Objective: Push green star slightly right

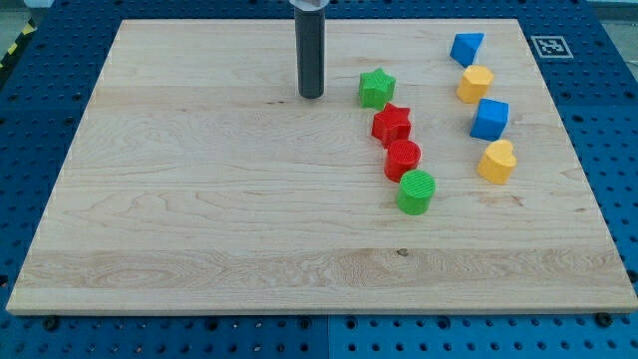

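Camera view: my tip [311,96], the lower end of the straight dark rod, rests on the pale wooden board [199,219] near the view's top; the small green star-shaped block [377,88] lies to the tip's right at about the same height in the view, near but apart; a push toward the view's right would meet it squarely. No jaws exist on this rig; nothing is held. The star's ridged top is bright green; its lower edge seems to touch the red star block [392,123], though this is uncertain.
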